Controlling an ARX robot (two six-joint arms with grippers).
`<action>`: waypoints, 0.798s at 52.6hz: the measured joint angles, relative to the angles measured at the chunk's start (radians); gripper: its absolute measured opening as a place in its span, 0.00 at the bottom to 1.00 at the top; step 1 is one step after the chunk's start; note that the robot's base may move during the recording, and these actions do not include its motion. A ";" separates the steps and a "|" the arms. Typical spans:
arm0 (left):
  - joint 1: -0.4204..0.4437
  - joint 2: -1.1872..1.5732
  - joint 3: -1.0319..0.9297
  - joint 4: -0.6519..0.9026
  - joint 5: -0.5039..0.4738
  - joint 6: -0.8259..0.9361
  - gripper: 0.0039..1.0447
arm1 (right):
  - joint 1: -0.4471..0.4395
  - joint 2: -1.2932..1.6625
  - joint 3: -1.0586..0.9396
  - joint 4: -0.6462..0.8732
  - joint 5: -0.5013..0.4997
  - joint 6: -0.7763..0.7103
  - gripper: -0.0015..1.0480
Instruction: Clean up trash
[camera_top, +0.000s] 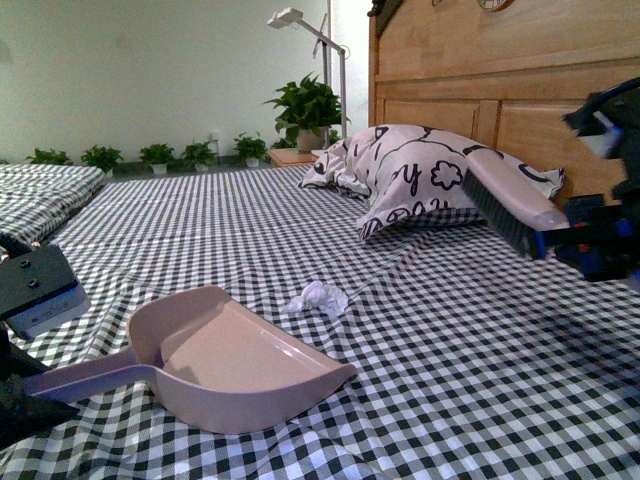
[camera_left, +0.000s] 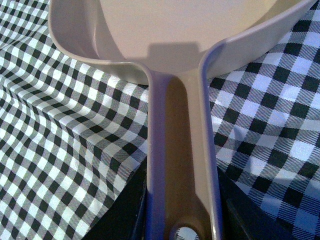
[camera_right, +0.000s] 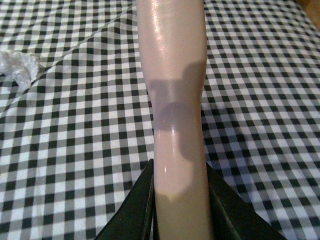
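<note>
Front view is showing the trash (camera_top: 317, 298), a small crumpled wad of white tissue, lying on the checked bedspread (camera_top: 450, 380) near the picture's centre. The pale pink dustpan (camera_top: 235, 362) is resting on the cloth at roughly seven o'clock from the wad, its open lip facing toward it but apart from it, evidently positioned to receive a sweep.

The left gripper (camera_left: 181, 220) is clamping the dustpan's handle, its dark fingers (camera_left: 130, 210) pressing both sides, as the left wrist view confirms. This grip is keeping the pan low and flat against the cloth, which is judged necessary so the tissue does not slide beneath the lip.

The right gripper (camera_right: 180, 210) is grasping the handle of the brush (camera_top: 515, 200), fingers (camera_right: 137, 210) closing on either side. The brush is hanging in the air at about two o'clock from the wad, well apart from it, bristles angled downward. In the right wrist view the wad (camera_right: 17, 67) is appearing beyond the handle at the frame's edge.

A patterned pillow (camera_top: 420, 170) is leaning against the wooden headboard (camera_top: 480, 70), behind the work area and not involved.

Judgement: sweeping is not yet begun; the brush will need lowering on the wad's far side.
</note>
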 joint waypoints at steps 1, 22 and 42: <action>0.000 0.000 0.000 0.000 0.000 0.000 0.26 | 0.002 0.013 0.011 0.000 0.000 -0.005 0.20; 0.000 0.000 0.000 0.000 0.000 0.000 0.26 | 0.114 0.319 0.258 -0.003 0.043 -0.121 0.20; 0.000 0.000 0.000 0.000 0.000 0.000 0.26 | 0.104 0.463 0.314 0.039 0.158 -0.200 0.20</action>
